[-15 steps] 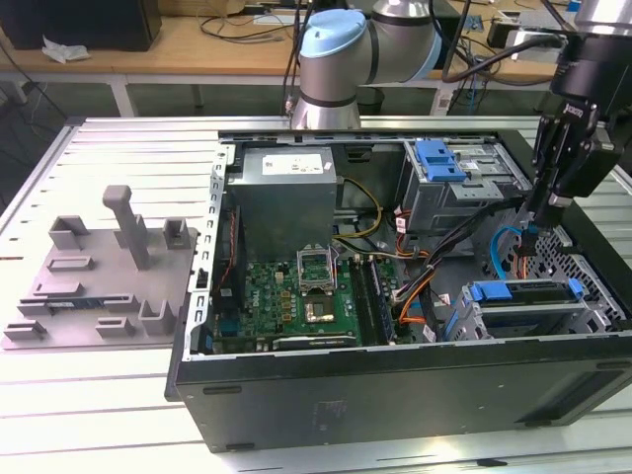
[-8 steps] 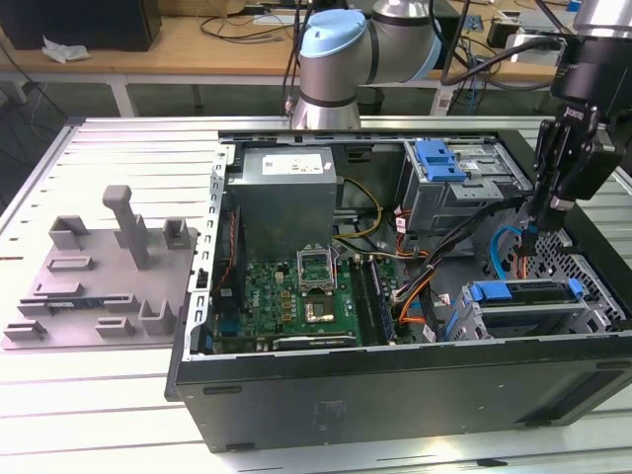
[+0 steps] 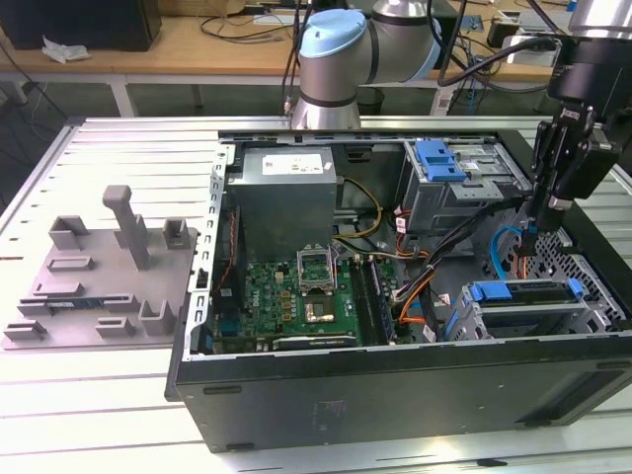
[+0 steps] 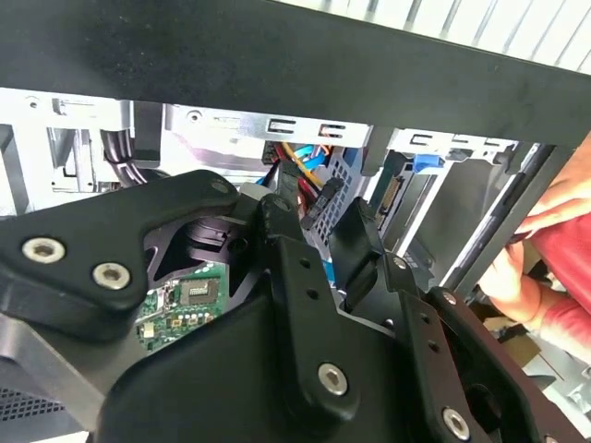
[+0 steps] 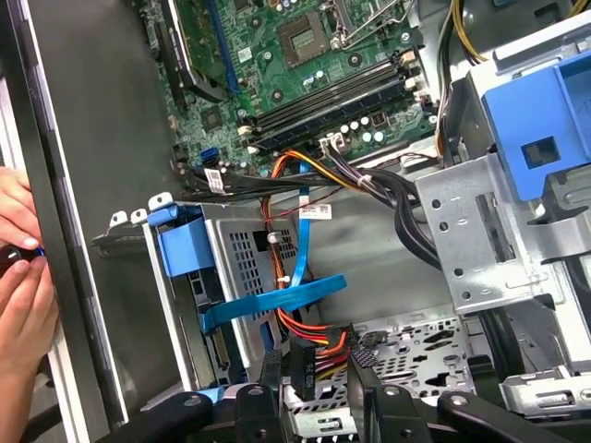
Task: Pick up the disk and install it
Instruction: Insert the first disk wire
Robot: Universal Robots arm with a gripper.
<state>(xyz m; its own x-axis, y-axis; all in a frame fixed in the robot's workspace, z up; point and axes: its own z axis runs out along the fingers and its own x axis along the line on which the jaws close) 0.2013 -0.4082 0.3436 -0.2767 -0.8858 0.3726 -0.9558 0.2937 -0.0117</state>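
Note:
The disk (image 3: 528, 289) sits in the lower drive cage at the front corner of the open computer case, on the exterior view's right. Its blue carrier bracket (image 3: 491, 291) faces the motherboard. In the first wrist view the disk (image 5: 211, 314) is edge-on inside the cage, behind its blue bracket tab (image 5: 189, 245). My gripper (image 3: 528, 237) hangs just above and beside that cage. Its fingers (image 5: 270, 374) stand apart on either side of a black cable connector (image 5: 303, 355) with red and orange wires. In the second wrist view my gripper (image 4: 319, 231) is open in the same way.
A second blue carrier (image 3: 439, 158) sits in the upper drive cage. A flat blue cable (image 5: 277, 300) and a black wire bundle (image 5: 388, 189) cross beside the disk cage. A person's hands (image 5: 20, 268) rest at the case wall (image 5: 55, 212). A grey fixture plate (image 3: 99, 281) lies outside the case.

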